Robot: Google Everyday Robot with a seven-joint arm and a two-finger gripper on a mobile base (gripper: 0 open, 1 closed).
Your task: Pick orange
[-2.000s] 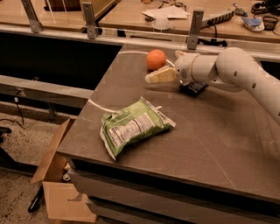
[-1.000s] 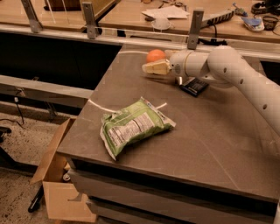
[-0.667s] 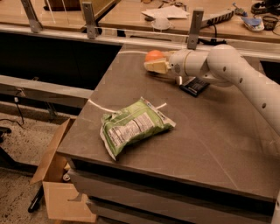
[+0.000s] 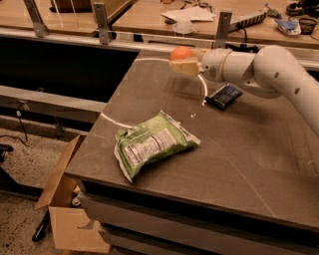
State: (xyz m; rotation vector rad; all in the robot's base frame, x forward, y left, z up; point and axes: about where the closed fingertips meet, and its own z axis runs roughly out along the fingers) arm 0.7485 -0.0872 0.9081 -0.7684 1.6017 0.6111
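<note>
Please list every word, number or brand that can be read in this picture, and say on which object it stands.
No text can be read.
On the green snack bag: a white printed panel, too blurred to read.
On the dark flat packet: light marks, too small to read.
On the papers behind: nothing legible.
On the orange, held by the gripper above the far edge of the table: no text.

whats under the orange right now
At the table's far edge, one of the gripper's cream fingers sits in front of the orange, the grey table below. The finger covers the fruit's underside, but the orange is held clear of the table.
</note>
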